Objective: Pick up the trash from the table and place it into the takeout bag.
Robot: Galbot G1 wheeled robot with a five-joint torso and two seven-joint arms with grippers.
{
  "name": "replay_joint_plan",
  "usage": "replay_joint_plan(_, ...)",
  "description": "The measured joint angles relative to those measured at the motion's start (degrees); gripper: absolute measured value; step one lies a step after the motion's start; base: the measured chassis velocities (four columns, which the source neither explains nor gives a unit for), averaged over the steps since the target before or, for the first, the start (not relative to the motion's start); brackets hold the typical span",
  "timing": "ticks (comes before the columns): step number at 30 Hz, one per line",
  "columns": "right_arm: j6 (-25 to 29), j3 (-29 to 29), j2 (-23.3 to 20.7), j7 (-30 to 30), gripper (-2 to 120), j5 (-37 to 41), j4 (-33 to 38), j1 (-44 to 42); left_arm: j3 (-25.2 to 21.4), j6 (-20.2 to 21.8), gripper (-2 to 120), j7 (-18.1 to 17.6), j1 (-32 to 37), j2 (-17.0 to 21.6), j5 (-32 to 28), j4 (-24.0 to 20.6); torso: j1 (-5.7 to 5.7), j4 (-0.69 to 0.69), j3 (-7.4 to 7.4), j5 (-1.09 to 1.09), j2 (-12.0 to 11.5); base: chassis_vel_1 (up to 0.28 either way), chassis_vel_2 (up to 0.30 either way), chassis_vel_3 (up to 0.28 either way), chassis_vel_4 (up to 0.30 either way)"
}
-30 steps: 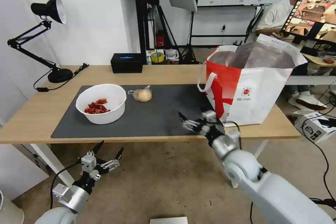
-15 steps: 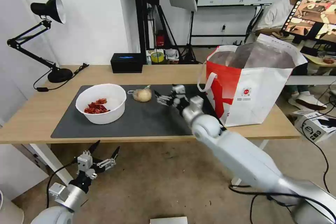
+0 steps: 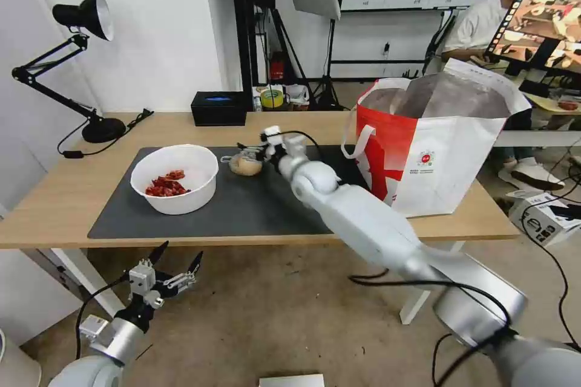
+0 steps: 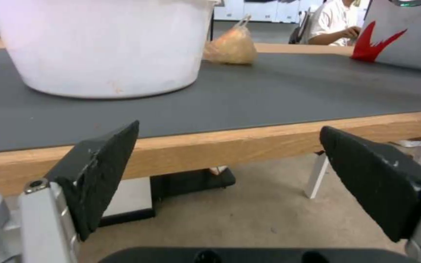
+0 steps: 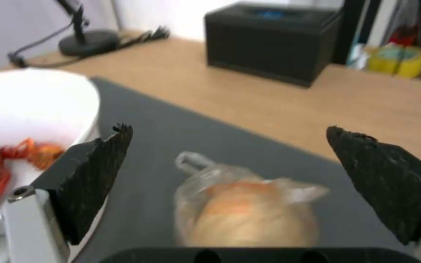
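Note:
On the dark grey mat point(image 3: 254, 205) of the table point(image 3: 54, 205) stand a white round bowl point(image 3: 175, 178) with red scraps point(image 3: 165, 185) and, to its right, a clear bag around a beige lump point(image 3: 244, 164). My right gripper point(image 3: 253, 152) hovers open just over that bag; in the right wrist view the bag point(image 5: 245, 208) lies between the spread fingers point(image 5: 93, 175), untouched. The takeout bag point(image 3: 436, 145), white with a red panel, stands open at the table's right end. My left gripper point(image 3: 172, 261) hangs open below the table's front edge, with the bowl point(image 4: 103, 44) ahead.
A black box point(image 3: 219, 107) and a black desk lamp point(image 3: 78, 66) stand at the table's back left. A person sits behind the takeout bag beside a monitor. Boxes and cables lie on the floor at the right.
My right arm has swung from the table's front edge leftward and away across the mat to the bagged lump. The left gripper has shifted slightly.

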Motion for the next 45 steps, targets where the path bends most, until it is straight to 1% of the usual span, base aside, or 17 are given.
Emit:
replay_joint_plan(2,-0.5,0.1,1.7,-1.1,100,-0.7,-2.4,0.4,-0.4,0.0,100,0.1,0.2,0.0,-0.1,0.0,0.0,0.0,0.0,0.01,0.0,0.0,0.0,0.0,0.0)
replay_joint_plan(3,-0.5,0.1,1.7,-1.1,100,-0.7,-2.4,0.4,-0.4,0.0,100,0.1,0.2,0.0,-0.1,0.0,0.0,0.0,0.0,0.01,0.0,0.0,0.0,0.0,0.0)
replay_joint_plan(5,-0.6,0.5,3.4,-2.7,100,-2.3,-5.4,0.8,-0.8,-0.1,100,0.2,0.5,0.0,-0.2,0.1,0.0,0.01,0.0,0.01,0.0,0.0,0.0,0.0,0.0)
replay_joint_plan(6,-0.6,0.5,3.4,-2.7,100,-2.3,-5.4,0.8,-0.8,-0.1,100,0.2,0.5,0.0,-0.2,0.1,0.0,0.01,0.0,0.01,0.0,0.0,0.0,0.0,0.0)
replay_joint_plan(9,-0.6,1.3,4.9,-3.5,100,-5.4,-8.9,1.1,-1.0,-0.2,100,0.8,0.6,-0.2,-0.3,0.1,0.0,0.0,0.0,0.02,0.0,0.0,0.0,0.0,0.0)
replay_joint_plan(12,-0.3,1.6,5.4,-3.8,100,-6.8,-10.5,1.2,-1.0,-0.2,100,0.9,0.6,-0.2,-0.3,0.0,0.0,-0.01,0.0,0.02,0.0,0.0,0.0,0.0,0.0)
replay_joint_plan(21,-0.2,1.9,6.1,-5.5,100,-8.4,-13.9,1.5,-1.0,-0.2,100,0.9,0.6,-0.1,-0.6,-0.3,0.0,0.0,0.0,0.02,0.0,0.0,0.0,0.0,0.0)
replay_joint_plan(39,-0.1,1.7,6.0,-8.4,100,-9.6,-16.8,1.4,-0.3,-0.3,100,0.9,0.3,-0.2,-0.5,-0.2,-0.01,-0.01,0.0,0.02,0.0,0.0,0.0,0.0,0.0)
replay_joint_plan(42,0.0,1.8,6.0,-9.0,97,-9.8,-17.2,1.3,-0.3,-0.3,100,1.0,0.4,-0.4,-0.4,-0.1,-0.01,0.0,0.0,0.02,0.0,0.0,0.0,0.0,0.0)
replay_joint_plan(43,0.0,1.8,6.0,-9.2,95,-9.9,-17.3,1.3,-0.3,-0.3,100,1.0,0.4,-0.5,-0.3,-0.1,-0.01,0.0,0.0,0.02,0.0,0.0,0.0,0.0,0.0)
replay_joint_plan(45,0.1,1.9,6.0,-9.5,86,-10.0,-17.5,1.3,-0.3,-0.4,100,1.0,0.5,-0.6,-0.3,-0.1,-0.01,-0.01,0.0,0.02,0.0,0.0,0.0,0.0,0.0)
